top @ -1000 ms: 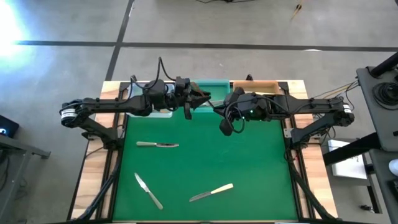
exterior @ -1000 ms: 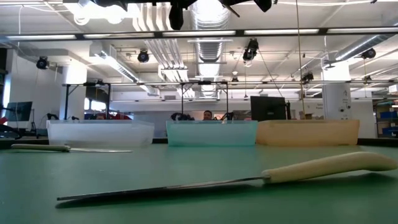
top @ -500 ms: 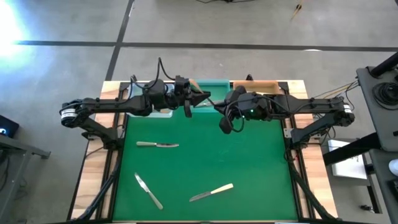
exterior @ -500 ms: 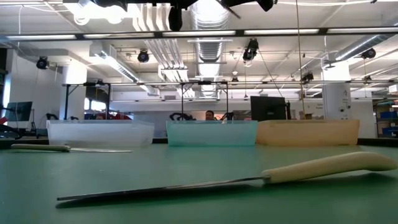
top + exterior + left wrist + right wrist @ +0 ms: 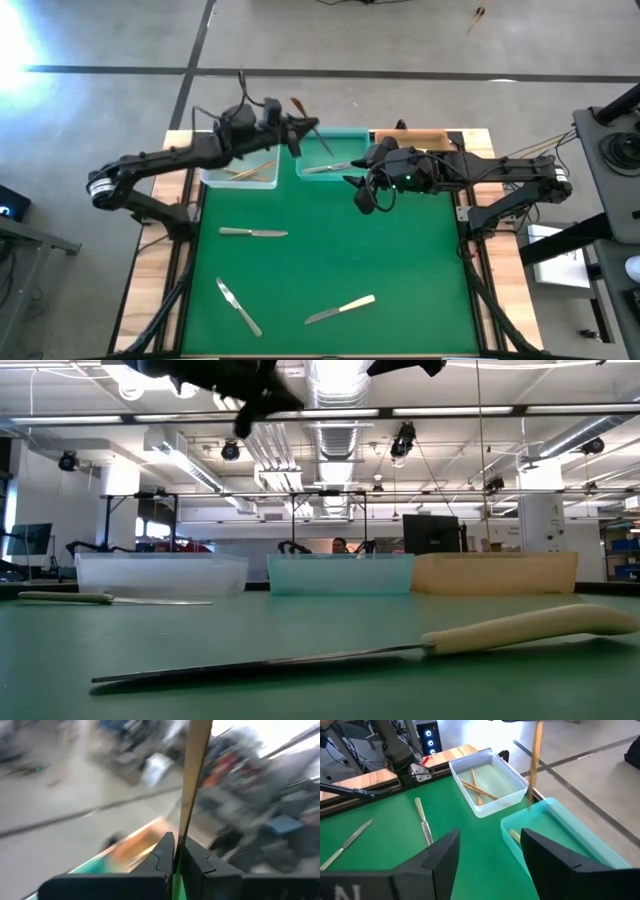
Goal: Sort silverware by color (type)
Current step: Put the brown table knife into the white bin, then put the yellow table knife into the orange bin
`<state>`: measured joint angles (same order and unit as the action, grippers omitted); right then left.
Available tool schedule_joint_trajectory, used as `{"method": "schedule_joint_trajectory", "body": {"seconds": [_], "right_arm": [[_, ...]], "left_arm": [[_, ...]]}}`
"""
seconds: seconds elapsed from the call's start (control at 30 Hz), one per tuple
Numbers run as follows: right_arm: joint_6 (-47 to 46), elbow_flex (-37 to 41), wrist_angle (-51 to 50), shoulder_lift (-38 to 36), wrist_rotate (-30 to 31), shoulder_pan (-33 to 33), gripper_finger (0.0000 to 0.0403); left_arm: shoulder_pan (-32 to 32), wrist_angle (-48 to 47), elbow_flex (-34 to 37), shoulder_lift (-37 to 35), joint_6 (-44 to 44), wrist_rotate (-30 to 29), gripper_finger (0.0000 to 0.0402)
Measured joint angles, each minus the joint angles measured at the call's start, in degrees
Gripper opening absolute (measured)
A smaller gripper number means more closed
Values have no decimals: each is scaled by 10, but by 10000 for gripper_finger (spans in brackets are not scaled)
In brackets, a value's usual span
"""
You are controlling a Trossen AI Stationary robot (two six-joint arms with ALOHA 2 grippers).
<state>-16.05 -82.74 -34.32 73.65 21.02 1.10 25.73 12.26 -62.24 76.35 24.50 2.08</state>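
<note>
Silverware sorting looking partly done: two gold pieces (image 5: pixel 250 170) lying in the clear bin (image 5: pixel 215 178) beneath the left gripper (image 5: pixel 292 128), one pale-handled knife (image 5: pixel 335 166) resting in the teal bin (image 5: pixel 340 130) just below the right gripper (image 5: pixel 352 175). Clamping an upright gold utensil (image 5: pixel 192 780) in the raised left gripper, above the bin rims; hanging with fingers apart and empty on the right. Waiting on the green bench (image 5: pixel 400 260), well away from both grippers: a silver knife (image 5: pixel 253 232), a second silver knife (image 5: pixel 238 306) and a cream-handled knife (image 5: pixel 340 309), widely spaced, leaving ample room for approaching.
</note>
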Motion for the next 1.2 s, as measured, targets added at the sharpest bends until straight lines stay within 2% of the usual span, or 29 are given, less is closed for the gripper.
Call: {"method": "schedule_joint_trajectory", "body": {"seconds": [0.1, 0.27, 0.43, 0.57, 1.0, 1.07, 1.2], "right_arm": [[0, 0, -14, -2, 0, 0, 202], [-9, 0, -48, -2, 0, -1, 193], [-4, 0, -48, 0, 0, -10, 183], [0, 0, -48, 0, 1, -21, 177], [-5, 0, -76, 0, 0, -23, 176], [-11, 0, -106, 0, -5, -23, 176], [-61, 0, -178, 0, -38, -30, 177]], "left_arm": [[48, -149, 0, -27, -29, -27, 0], [110, -409, 0, -55, -78, -106, 0], [130, -564, 0, -49, -114, -160, 0], [131, -597, 1, -29, -134, -206, 0], [131, -633, 1, 30, -150, -210, 34], [131, -635, -2, 33, -150, -199, 41], [130, -635, -35, 33, -152, -138, 52]]}}
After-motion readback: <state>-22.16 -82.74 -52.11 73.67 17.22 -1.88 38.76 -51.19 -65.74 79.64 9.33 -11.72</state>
